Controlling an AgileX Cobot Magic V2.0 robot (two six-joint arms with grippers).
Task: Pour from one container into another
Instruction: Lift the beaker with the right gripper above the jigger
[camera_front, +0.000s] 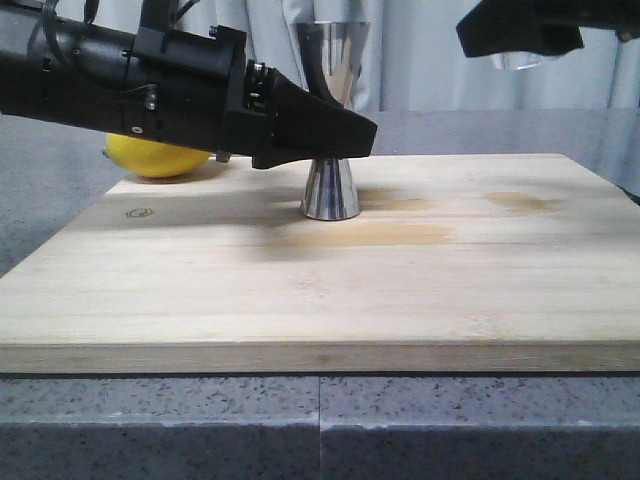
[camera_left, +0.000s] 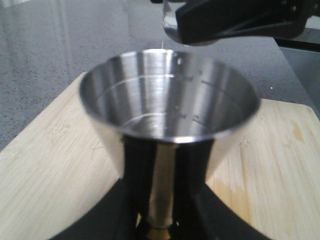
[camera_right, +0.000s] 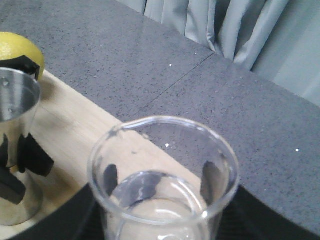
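Note:
The steel jigger (camera_front: 331, 190) stands upright on the wooden board (camera_front: 300, 290), toward its back middle. My left gripper (camera_front: 335, 138) is shut on the jigger's narrow waist, and in the left wrist view its black fingers (camera_left: 137, 175) flank the gold-banded stem under the wide cup (camera_left: 170, 100). My right gripper (camera_front: 520, 32) holds the clear glass beaker (camera_front: 525, 60) high above the board, to the right of the jigger. In the right wrist view the gripper (camera_right: 160, 182) is shut on the beaker (camera_right: 162, 150), with the finger pads (camera_right: 212, 177) showing through the glass. A little clear liquid lies in the beaker's bottom.
A yellow lemon (camera_front: 155, 158) lies at the board's back left, behind my left arm. Damp patches (camera_front: 400, 234) darken the board beside the jigger and further right. The board lies on a grey speckled counter (camera_front: 320, 420), with curtains behind it.

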